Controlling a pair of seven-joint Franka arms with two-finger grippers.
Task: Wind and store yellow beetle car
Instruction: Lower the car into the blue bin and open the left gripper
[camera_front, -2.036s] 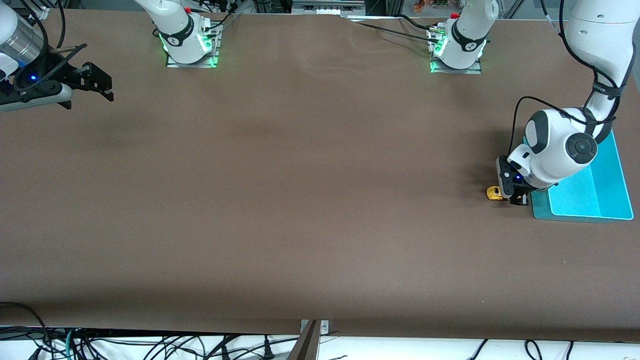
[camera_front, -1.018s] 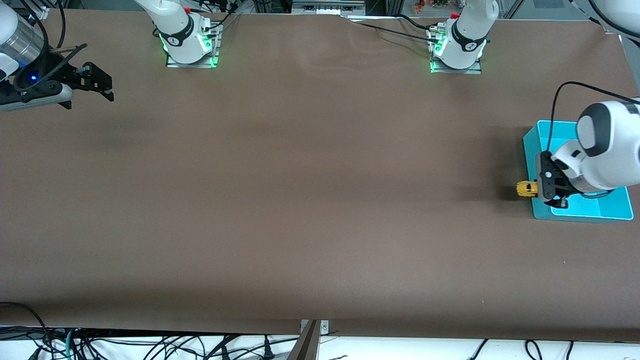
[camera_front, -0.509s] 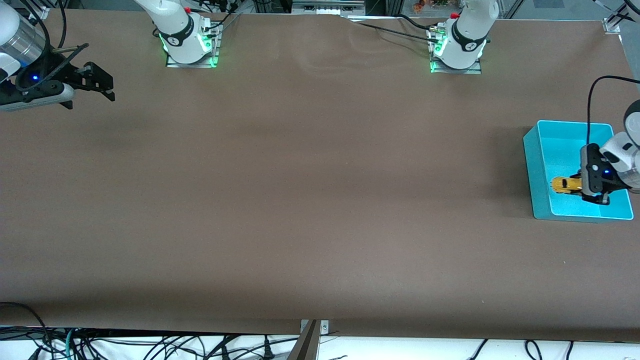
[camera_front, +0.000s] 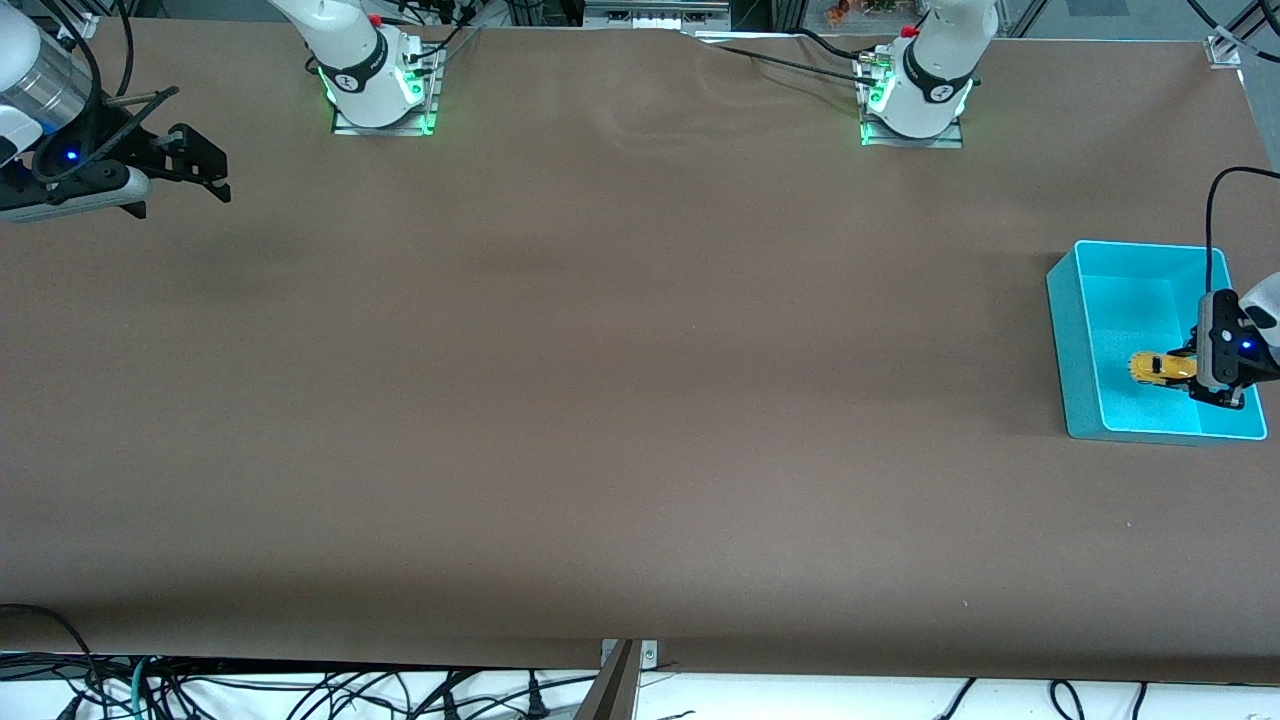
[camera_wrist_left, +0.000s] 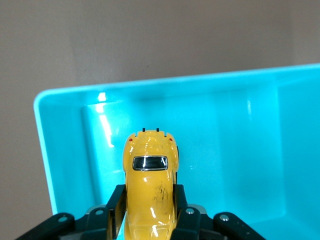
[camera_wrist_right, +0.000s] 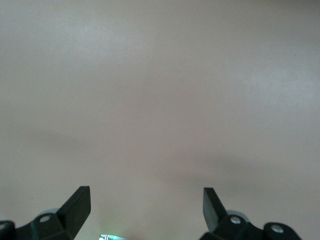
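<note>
The yellow beetle car hangs over the inside of the turquoise bin at the left arm's end of the table. My left gripper is shut on the car's sides, its black fingers pressed against the body. The car's rounded end with a dark window points away from the wrist camera. My right gripper hovers open above bare table at the right arm's end, nothing between its fingers; that arm waits.
The two arm bases stand along the table edge farthest from the front camera. Brown tabletop stretches wide between the grippers. Cables hang below the edge nearest the front camera.
My left gripper has carried the car from the table beside the bin, over the bin's wall, to above its inside. The right arm has stayed put.
</note>
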